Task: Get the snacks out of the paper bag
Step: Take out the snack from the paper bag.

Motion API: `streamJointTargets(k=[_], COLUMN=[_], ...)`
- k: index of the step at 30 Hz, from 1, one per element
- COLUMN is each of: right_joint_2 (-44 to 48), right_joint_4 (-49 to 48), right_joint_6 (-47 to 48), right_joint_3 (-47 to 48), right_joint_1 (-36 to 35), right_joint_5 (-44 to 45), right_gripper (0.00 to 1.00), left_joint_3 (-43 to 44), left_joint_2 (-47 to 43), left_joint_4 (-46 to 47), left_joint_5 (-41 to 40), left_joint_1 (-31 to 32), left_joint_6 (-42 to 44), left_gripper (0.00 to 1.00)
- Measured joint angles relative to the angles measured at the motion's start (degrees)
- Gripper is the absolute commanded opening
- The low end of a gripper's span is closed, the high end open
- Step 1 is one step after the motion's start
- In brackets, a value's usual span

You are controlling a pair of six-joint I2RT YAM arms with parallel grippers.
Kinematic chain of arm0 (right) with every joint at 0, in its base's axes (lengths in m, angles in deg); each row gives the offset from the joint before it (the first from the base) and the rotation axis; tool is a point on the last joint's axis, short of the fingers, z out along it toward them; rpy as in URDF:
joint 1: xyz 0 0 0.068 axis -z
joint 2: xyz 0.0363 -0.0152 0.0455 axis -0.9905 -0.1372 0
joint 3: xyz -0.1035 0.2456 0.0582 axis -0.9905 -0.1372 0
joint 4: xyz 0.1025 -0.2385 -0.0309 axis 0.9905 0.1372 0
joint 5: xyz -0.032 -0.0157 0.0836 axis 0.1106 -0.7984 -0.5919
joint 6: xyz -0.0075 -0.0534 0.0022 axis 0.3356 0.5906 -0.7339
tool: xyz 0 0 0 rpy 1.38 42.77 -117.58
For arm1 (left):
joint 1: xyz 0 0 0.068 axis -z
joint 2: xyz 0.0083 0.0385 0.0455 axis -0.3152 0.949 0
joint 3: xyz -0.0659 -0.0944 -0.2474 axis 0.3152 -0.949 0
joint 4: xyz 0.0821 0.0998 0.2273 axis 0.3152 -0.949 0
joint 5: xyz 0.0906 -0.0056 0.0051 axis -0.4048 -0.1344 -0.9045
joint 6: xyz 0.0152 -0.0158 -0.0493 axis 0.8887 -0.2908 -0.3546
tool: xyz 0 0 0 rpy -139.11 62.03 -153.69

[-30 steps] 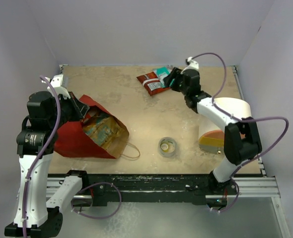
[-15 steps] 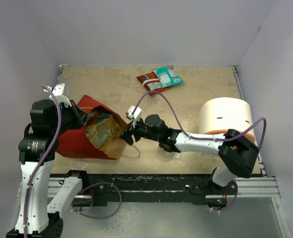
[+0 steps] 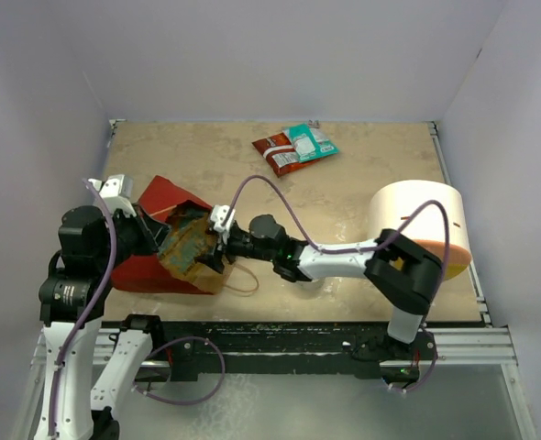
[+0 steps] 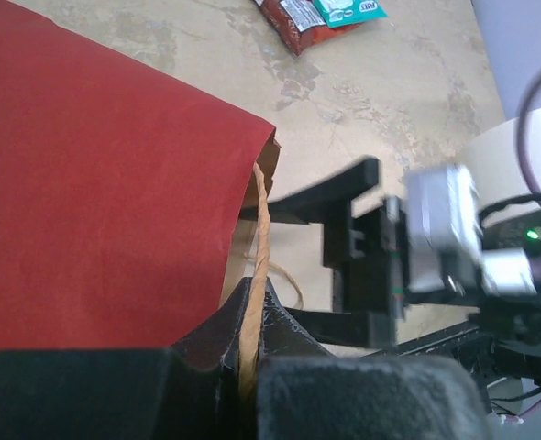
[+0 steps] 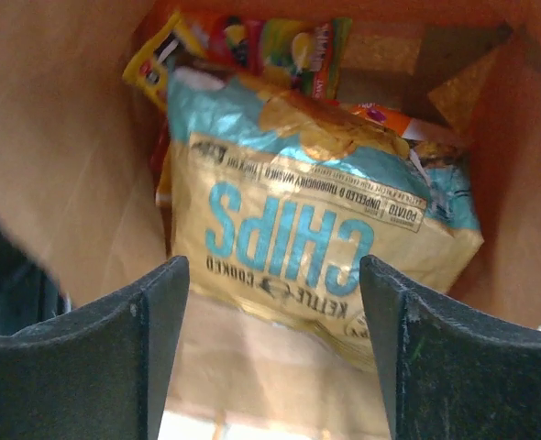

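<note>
From above, the right claw (image 3: 212,244) has slid toward 9 o'clock since half a second ago, from just outside the bag (image 3: 138,270) to its mouth. A second ago it was up at 12 o'clock by the two loose packets. The bag lies on its side at 8 o'clock on the table (image 3: 206,174), red outside, with its mouth facing 3 o'clock. The left claw (image 3: 159,236) sits at the mouth's upper rim. A chips packet (image 3: 186,246) shows inside the mouth. A red-brown packet (image 3: 275,152) and a teal packet (image 3: 311,142) lie touching each other at 12 o'clock, well apart from the bag. A cream cylinder (image 3: 415,220) stands at 3 o'clock.

In the left wrist view, the left claw is clamped on the handle at the bag's rim, the twisted kraft pinched between its fingers (image 4: 284,332). The right claw sits at 3 o'clock of that rim, its two black fingers spread with nothing between them.

The right wrist view looks straight into the bag. The right claw gapes wide and holds nothing. The chips packet, golden with teal lettering, lies on the kraft paper beyond the fingers. Red-yellow packets (image 5: 252,41) lie behind it at 12 o'clock, and an orange packet (image 5: 390,119) peeks out at 2 o'clock.
</note>
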Motion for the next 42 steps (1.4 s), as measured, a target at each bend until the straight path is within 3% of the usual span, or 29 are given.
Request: streamJointTargets(k=[4, 9, 19, 28, 32, 38, 40, 42], right_joint_2=[-7.1, -10.6, -15.9, -23.4, -26.3, -26.8, -26.8, -25.8], right_joint_4=[-4.6, -6.4, -6.7, -8.3, -9.2, -9.8, -10.4, -10.5], right_joint_6=[-16.6, -29.0, -32.9, -32.0, -31.9, -32.9, -33.6, -34.7], right_joint_3=[4.6, 5.6, 12.0, 17.4, 18.7, 18.7, 18.1, 16.1], right_joint_1=[0.0, 0.0, 0.8, 2.0, 2.2, 2.1, 2.1, 2.1], right_joint_5=[6.1, 17.1, 26.5, 24.7, 22.1, 20.4, 19.5, 18.6], right_gripper=[0.84, 0.97, 1.00, 1.00, 0.92, 0.63, 0.63, 0.72], left_joint_3=[-1.0, -1.0, -1.0, -0.9, -0.9, -0.9, -0.9, -0.9], left_joint_2=[-0.7, -0.5, -0.5, -0.5, -0.4, -0.1, 0.0, 0.2], left_joint_4=[1.5, 3.8, 4.4, 4.4, 4.4, 4.5, 4.5, 4.5], left_joint_5=[1.4, 3.5, 4.5, 4.6, 4.6, 4.4, 4.2, 4.0], left_joint_1=[0.0, 0.0, 0.0, 0.0, 0.0, 0.0, 0.0, 0.0], left_joint_6=[0.0, 0.0, 0.0, 0.0, 0.0, -0.1, -0.2, -0.3], left_gripper=[0.00, 0.00, 0.00, 0.00, 0.00, 0.00, 0.00, 0.00])
